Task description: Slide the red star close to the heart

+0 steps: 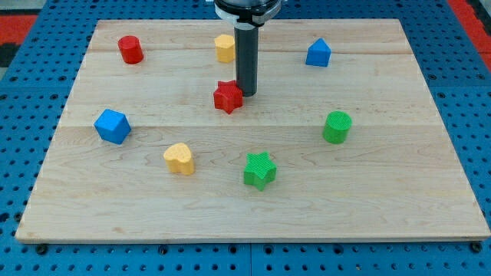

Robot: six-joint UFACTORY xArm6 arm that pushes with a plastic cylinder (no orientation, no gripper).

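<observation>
The red star point(227, 96) lies near the middle of the wooden board point(383, 199). My tip point(246, 93) stands right beside it, on its right and slightly toward the view's top, touching or nearly touching it. The yellow heart point(179, 159) lies toward the view's bottom left of the star, well apart from it.
A red cylinder point(130, 49) sits at top left, a yellow block point(224, 47) at top centre behind the rod, a blue block point(317, 53) at top right. A blue cube point(112, 126) lies at left, a green cylinder point(337, 126) at right, a green star point(259, 170) at bottom centre.
</observation>
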